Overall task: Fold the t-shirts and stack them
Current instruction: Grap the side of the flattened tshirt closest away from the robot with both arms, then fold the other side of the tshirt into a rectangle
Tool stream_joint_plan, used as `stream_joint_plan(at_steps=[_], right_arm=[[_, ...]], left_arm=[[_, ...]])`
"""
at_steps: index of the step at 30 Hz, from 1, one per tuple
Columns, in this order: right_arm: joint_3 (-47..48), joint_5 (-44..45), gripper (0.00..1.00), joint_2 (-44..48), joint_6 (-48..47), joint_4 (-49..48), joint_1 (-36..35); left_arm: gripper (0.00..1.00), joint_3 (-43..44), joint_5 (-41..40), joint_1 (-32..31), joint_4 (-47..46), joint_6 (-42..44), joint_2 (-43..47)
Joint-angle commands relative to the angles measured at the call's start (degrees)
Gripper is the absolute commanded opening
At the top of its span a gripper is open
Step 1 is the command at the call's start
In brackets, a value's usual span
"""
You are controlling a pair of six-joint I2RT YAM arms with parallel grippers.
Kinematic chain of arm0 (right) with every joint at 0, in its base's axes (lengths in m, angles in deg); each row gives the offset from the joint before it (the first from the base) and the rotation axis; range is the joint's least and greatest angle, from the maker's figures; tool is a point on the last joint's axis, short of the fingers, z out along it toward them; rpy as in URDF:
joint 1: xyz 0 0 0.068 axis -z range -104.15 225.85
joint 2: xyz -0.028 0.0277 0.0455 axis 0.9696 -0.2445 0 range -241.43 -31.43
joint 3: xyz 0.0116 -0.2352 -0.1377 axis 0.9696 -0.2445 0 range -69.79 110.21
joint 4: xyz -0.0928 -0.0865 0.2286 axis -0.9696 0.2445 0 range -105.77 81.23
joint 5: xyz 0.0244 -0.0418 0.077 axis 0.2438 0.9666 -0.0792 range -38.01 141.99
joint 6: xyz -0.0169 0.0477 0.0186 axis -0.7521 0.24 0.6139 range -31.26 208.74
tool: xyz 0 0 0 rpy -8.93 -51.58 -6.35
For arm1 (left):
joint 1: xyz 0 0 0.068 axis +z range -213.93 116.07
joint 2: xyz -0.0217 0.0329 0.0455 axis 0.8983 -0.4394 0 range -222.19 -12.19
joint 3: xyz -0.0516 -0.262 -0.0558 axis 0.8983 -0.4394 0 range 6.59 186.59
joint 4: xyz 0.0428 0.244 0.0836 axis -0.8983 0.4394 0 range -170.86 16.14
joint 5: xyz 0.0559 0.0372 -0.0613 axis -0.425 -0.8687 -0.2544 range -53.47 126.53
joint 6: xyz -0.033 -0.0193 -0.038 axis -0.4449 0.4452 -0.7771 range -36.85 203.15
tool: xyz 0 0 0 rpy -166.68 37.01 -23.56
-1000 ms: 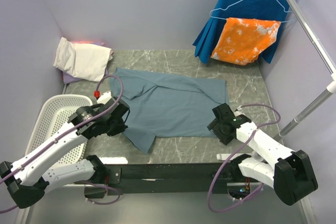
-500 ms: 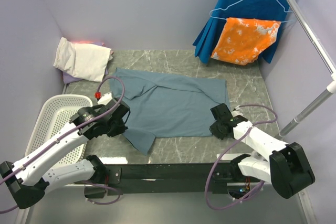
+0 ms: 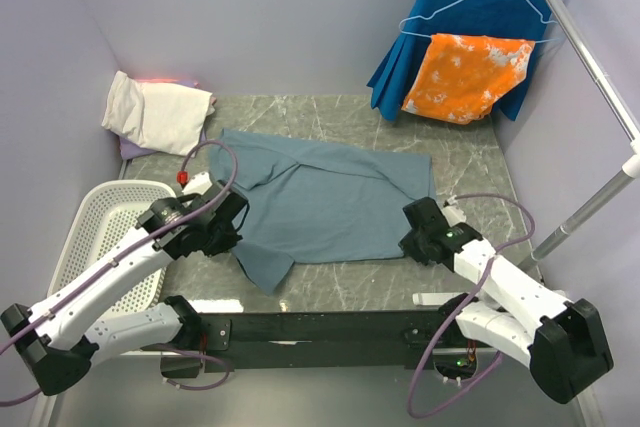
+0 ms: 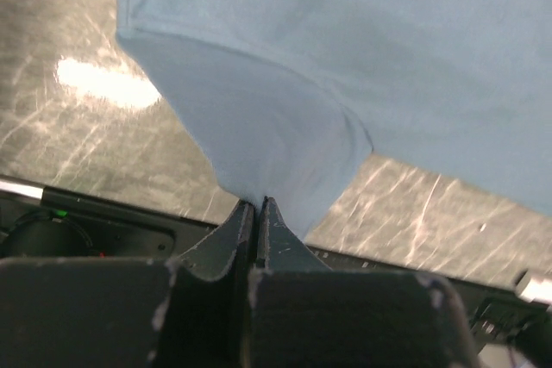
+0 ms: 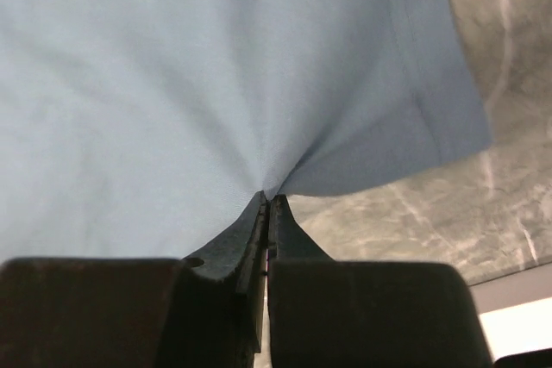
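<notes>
On the marble table point(image 3: 470, 167), the blue-grey t-shirt point(image 3: 330, 197) is spread out and pinched at both sides of its near edge. The left gripper point(image 4: 257, 205) is closed on a fold of its cloth, the right gripper point(image 5: 269, 197) on cloth beside the hem. Both pinches (hidden from above) are shown only by the wrist cameras; the cream-white folded t-shirt point(image 3: 160, 112) at the far left is seen from overhead alone.

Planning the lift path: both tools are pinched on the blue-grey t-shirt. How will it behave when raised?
Likely floppy: the blue-grey t-shirt puckers into folds at the left tool and right tool, so its middle should sag between them. Probably light: the cloth looks thin. The unheld far edge may trail across the table.
</notes>
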Motion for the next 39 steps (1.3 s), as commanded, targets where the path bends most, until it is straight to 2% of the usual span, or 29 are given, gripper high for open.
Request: stream_joint_plan(at_steps=[1, 3, 10, 17, 25, 31, 39], right_arm=[[8.05, 3.55, 0.0, -1.15, -4.31, 1.92, -0.27], [9.82, 4.17, 0.0, -3.17, -6.85, 1.4, -0.09], [17.56, 5.75, 0.0, -14.06, -13.27, -0.28, 2.98], [19.23, 4.09, 0.0, -19.79, -18.11, -4.14, 8.95], [26.34, 1.8, 0.0, -29.89, -24.17, -6.96, 12.82], [34.77, -0.05, 0.0, -39.12, -28.47, -6.17, 13.8], [39.8, 8.73, 0.05, -45.54, -30.5, -2.39, 14.58]], left_arm=[[0.01, 2.72, -2.56, 2.86, -3.84, 1.85, -2.5], [0.01, 2.11, -2.91, 3.66, -6.13, 2.99, -3.2], [0.01, 4.83, -2.56, 12.35, -15.36, 11.86, -9.7], [0.01, 13.52, -1.68, 17.02, -21.78, 20.65, -20.42], [0.01, 20.38, -1.59, 20.36, -25.65, 23.83, -31.76], [0.01, 20.48, -3.18, 23.96, -27.49, 25.32, -35.81], [0.04, 23.72, -2.91, 29.93, -34.16, 28.57, -41.08]])
